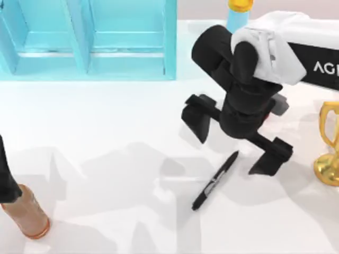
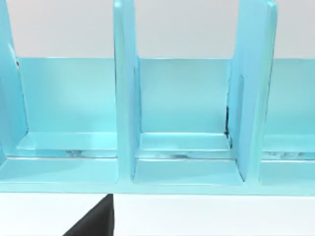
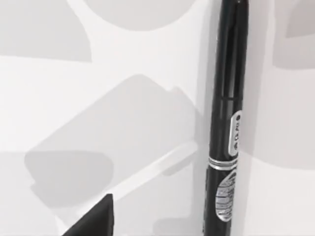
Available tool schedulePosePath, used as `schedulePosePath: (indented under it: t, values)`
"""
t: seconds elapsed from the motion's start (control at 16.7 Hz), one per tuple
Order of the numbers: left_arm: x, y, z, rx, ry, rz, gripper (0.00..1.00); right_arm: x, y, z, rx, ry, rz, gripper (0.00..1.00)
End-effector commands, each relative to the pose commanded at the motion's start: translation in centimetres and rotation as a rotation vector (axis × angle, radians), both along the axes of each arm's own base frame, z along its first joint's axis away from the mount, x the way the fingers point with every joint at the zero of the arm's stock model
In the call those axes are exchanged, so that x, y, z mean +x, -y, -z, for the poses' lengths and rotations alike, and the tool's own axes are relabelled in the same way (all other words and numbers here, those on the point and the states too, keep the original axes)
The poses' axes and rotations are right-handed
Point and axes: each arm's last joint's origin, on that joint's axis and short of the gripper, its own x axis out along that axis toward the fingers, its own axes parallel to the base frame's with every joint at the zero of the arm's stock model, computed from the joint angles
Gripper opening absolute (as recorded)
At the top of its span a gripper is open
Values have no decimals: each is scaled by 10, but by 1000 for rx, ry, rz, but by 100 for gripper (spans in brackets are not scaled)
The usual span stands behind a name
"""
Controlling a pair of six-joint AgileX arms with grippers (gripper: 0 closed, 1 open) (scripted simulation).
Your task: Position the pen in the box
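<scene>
Here the right gripper (image 1: 237,143) hangs, fingers spread wide and empty, above the pen (image 1: 215,181).

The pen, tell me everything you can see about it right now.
The pen is slim, glossy black, plastic-looking, with a silver-grey band and a small silver label on its barrel, seen clearly in the right wrist view. It lies flat and diagonal on the white table, right of centre, well outside the box. Nothing grips it: the right tool hovers above it with fingers spread wide, its upper end lying between them.
</scene>
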Motion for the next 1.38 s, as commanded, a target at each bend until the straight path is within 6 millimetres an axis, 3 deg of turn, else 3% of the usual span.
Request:
schedulePosePath:
  t: [0.36,0.84,1.14,1.38]
  values:
    - [0,0,0,0,0,0,100,1,1,6,-1,-2,2,100]
    - [0,0,0,0,0,0,100,5,-5,93,3,4,0,100]
    - [0,0,0,0,0,0,100,4,-5,100,0,0,0,100]
    - [0,0,0,0,0,0,100,4,-5,100,0,0,0,70]
